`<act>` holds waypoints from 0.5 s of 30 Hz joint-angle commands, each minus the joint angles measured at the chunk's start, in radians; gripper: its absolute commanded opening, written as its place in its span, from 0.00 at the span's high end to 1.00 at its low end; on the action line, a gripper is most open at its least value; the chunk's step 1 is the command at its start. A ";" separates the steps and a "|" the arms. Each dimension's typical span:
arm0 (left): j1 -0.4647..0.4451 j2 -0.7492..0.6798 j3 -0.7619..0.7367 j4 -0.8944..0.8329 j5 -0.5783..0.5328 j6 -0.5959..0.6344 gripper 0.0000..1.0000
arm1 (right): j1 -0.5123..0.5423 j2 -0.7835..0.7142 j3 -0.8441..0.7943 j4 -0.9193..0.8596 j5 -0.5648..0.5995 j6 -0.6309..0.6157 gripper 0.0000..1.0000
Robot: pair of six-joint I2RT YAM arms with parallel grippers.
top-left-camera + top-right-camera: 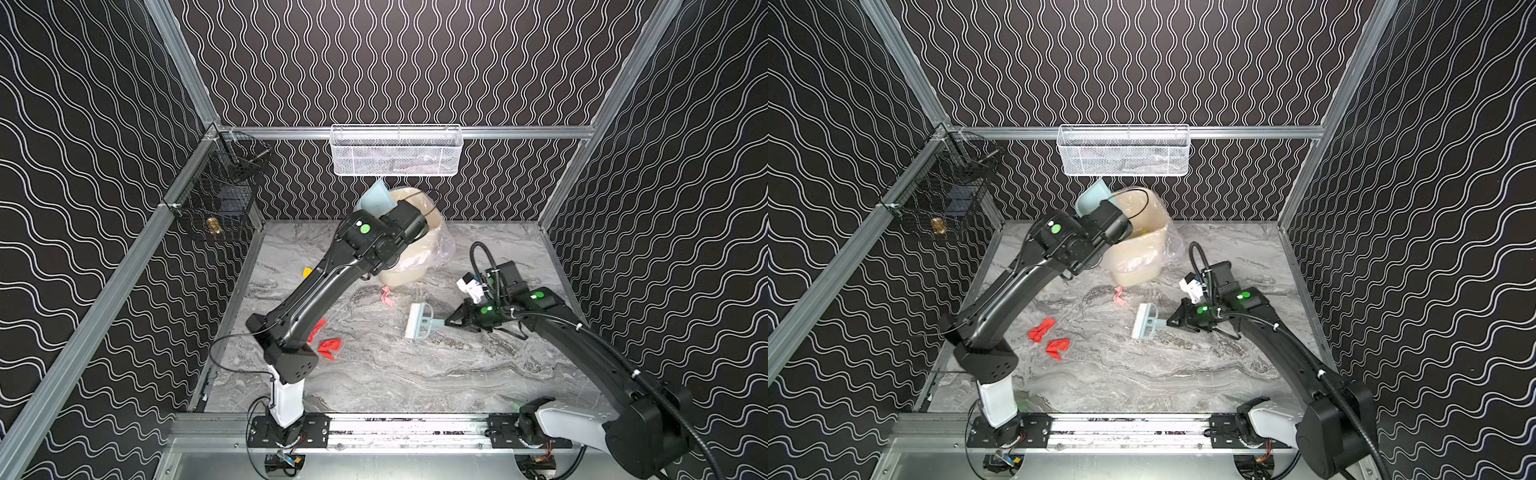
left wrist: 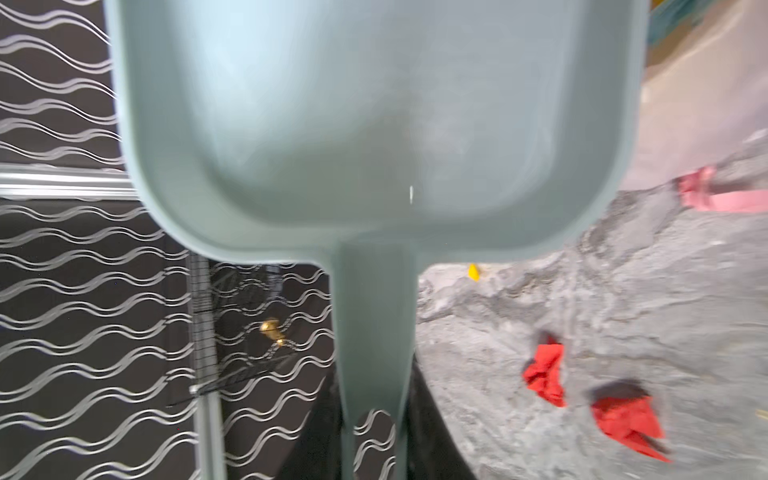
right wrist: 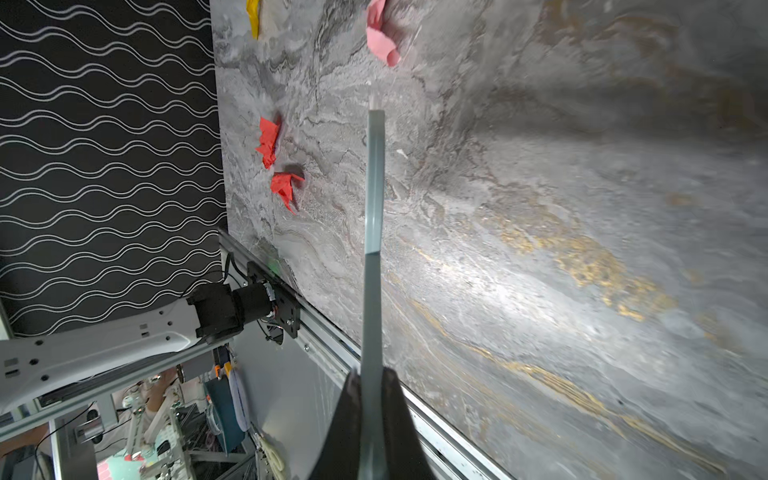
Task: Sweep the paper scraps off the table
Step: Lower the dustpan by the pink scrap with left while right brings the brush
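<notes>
Looks to me like the dumping step: the left gripper [image 2: 374, 436] is clamped on the handle of the dustpan [image 1: 374, 199] and holds it tipped up over the bin [image 1: 1138, 266] at the back of the table [image 1: 415, 374]. In the left wrist view the pan looks empty, so I'd guess that load has gone in. The right gripper [image 3: 372, 386] is pinched tight on the handle of the brush [image 1: 417, 322], which is low over the table right of the middle, bristles pointing away from the arm; I can't tell if they touch the surface. Not all the paper scraps are cleared. One red scrap [image 1: 1042, 330] and a second red scrap [image 1: 1057, 348] lie close together near the left arm's elbow, a pink scrap [image 1: 1120, 297] sits just in front of the bin, and a yellow scrap [image 1: 307, 272] peeks out beside the left arm, off to the left of the bin. So call it partway done. The next move, I reckon, is to bring the pan back down with its lip flat on the table next to the reds, then swing the brush across to push them in. The scraps are light and crumpled, so a fast stroke could flick them away.
</notes>
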 commanded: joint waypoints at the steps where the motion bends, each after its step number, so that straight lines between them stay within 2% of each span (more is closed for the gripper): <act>1: 0.003 -0.075 -0.068 0.051 0.135 -0.108 1.00 | 0.056 0.036 -0.026 0.242 0.000 0.131 1.00; 5: 0.002 -0.200 -0.209 0.124 0.245 -0.164 1.00 | 0.115 0.115 -0.046 0.417 0.021 0.201 1.00; 11: 0.002 -0.335 -0.380 0.207 0.343 -0.196 1.00 | 0.150 0.231 -0.063 0.657 0.050 0.309 1.00; 15: 0.002 -0.387 -0.454 0.232 0.424 -0.206 1.00 | 0.167 0.341 0.006 0.681 0.081 0.329 1.00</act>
